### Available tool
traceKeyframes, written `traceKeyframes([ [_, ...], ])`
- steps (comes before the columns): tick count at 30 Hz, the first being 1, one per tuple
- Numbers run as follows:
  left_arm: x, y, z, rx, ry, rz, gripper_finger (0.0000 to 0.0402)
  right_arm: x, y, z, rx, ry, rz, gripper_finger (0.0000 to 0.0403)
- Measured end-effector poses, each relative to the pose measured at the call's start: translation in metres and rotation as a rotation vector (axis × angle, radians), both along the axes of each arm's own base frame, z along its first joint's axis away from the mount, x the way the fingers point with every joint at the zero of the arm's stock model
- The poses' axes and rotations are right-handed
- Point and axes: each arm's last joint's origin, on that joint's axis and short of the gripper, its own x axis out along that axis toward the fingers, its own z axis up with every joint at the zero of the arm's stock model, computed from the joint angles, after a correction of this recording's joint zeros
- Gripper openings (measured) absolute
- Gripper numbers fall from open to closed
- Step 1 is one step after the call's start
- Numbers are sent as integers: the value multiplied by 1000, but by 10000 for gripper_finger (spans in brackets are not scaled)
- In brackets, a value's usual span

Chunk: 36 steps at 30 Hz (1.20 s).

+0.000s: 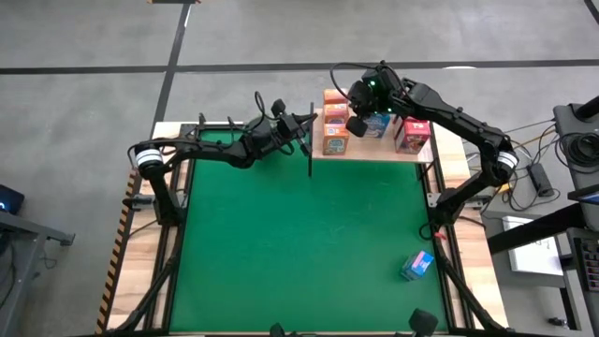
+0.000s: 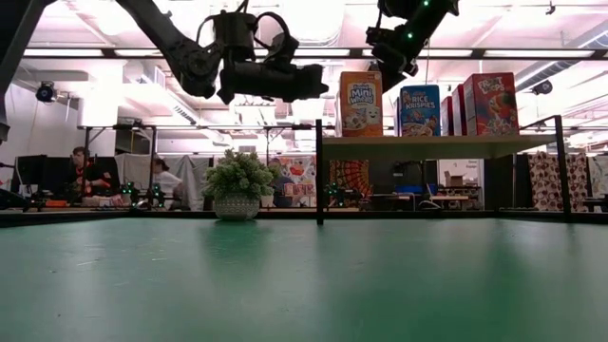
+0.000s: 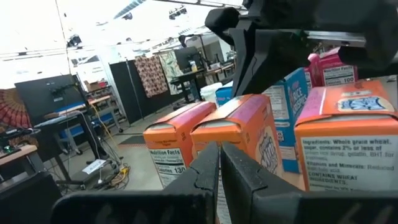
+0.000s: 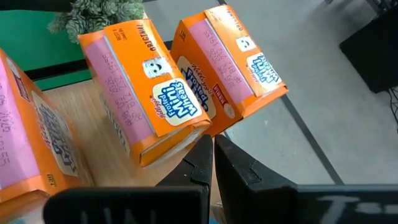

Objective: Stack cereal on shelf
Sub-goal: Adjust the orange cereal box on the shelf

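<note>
both arms are hanging up at the shelf [image 1: 374,150] at the far edge of the counter [image 1: 299,253], and neither is carrying anything. the left gripper [image 1: 301,129] is sitting just off the shelf's left end with its jaws clenched on nothing; the right gripper [image 1: 356,124] is hovering over the row of boxes, jaws also clenched and empty. most of the cereal is already standing on the shelf: three orange boxes [image 1: 335,120] in a line at the left end, blue boxes [image 1: 378,124] in the middle partly hidden under the right arm, red-pink boxes [image 1: 413,136] at the right end. one blue box [image 1: 417,266] is lying on the green mat near the right edge, well apart from the shelf – so the task is looking nearly done with this one left, as far as i can judge. risks from here: the right wrist is sitting close above the orange boxes, so a careless swing out could be clipping one and knocking the row over or off the back edge; the stray box is lying tilted on its side, so a grasp could be slipping or pinching a corner; the thin black post [image 1: 310,140] is standing near the left gripper – easy to snag. readable text: "mini wheats" and "original" on the orange boxes, "rice krispies" on a blue one, "nutrition facts" and "130" on side panels.
</note>
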Motion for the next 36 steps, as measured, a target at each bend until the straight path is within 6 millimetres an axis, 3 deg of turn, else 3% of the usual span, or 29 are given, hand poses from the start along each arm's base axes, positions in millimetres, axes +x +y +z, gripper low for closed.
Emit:
traceKeyframes([
  [10,0,1,-1,2,8,3,0,-1,2,-2,27,12,-5,9],
  [18,7,4,-18,15,15,6,0,-1,4,-2,54,7,17,9],
  [36,11,5,-12,15,-28,-33,0,-1,4,-2,60,0,27,9],
])
